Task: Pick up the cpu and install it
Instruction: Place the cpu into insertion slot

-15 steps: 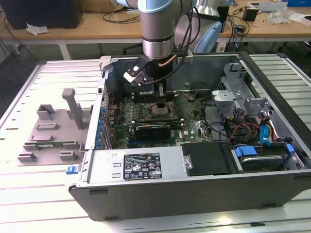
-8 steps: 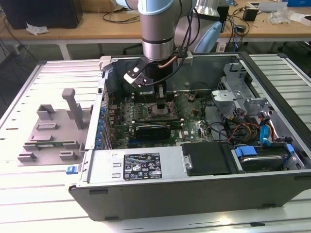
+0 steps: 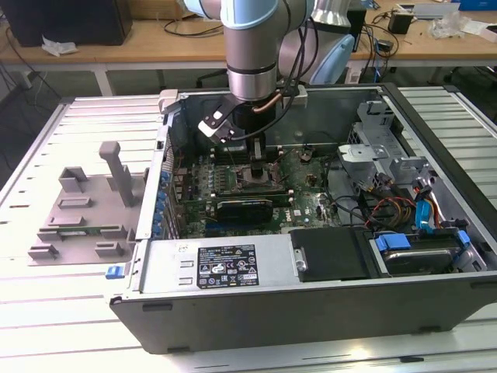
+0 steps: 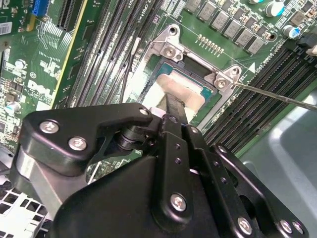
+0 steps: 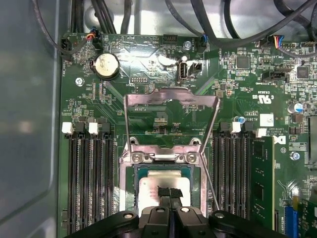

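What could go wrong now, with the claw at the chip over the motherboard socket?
1. If the chip sits crooked in the socket, the claw pressing down might damage both.
2. The thin latch wire runs close by; a sideways move might snag it.

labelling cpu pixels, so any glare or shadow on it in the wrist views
Second wrist view: glare washes the cpu top nearly white. First wrist view: the cpu is pale grey, less blown out, the gripper dark in front of it.
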Available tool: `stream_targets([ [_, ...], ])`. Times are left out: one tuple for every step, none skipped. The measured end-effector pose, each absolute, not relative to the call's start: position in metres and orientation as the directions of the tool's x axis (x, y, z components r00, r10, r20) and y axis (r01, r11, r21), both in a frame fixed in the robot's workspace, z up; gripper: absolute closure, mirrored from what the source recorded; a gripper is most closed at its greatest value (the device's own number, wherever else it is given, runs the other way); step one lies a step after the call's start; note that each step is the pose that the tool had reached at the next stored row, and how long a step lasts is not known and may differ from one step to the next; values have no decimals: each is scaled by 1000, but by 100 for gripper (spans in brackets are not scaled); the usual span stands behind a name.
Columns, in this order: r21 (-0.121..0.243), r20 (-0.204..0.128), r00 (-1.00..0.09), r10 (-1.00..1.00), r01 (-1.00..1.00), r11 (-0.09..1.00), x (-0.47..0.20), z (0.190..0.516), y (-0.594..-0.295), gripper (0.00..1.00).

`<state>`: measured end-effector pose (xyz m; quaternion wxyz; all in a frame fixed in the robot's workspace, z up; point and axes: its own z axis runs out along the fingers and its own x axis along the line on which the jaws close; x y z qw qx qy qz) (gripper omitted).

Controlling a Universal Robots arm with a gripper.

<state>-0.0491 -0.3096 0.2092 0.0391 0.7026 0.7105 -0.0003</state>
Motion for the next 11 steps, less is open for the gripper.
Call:
stream_targets([
  [55, -56, -10, 998, 998, 13, -49, 209, -310, 89],
  [55, -56, -10, 998, 998, 13, -49, 209, -310, 89],
  [55, -55, -10, 998, 998, 13, -49, 209, -310, 89],
  [55, -55, -10, 998, 998, 13, -49, 209, -309, 89],
  [55, -55, -10, 998, 998, 13, -49, 208, -309, 89],
  [55, -55, -10, 998, 998, 13, -49, 207, -310, 89],
  [55, -55, -10, 998, 998, 13, -49, 206, -310, 89],
  [54, -56, -10, 998, 998, 13, -49, 205, -310, 89],
  [54, -56, -10, 998, 998, 13, -49, 204, -310, 89],
  [54, -56, -10, 998, 998, 13, -49, 203, -310, 89],
  [54, -55, -10, 998, 998, 13, -49, 203, -310, 89],
])
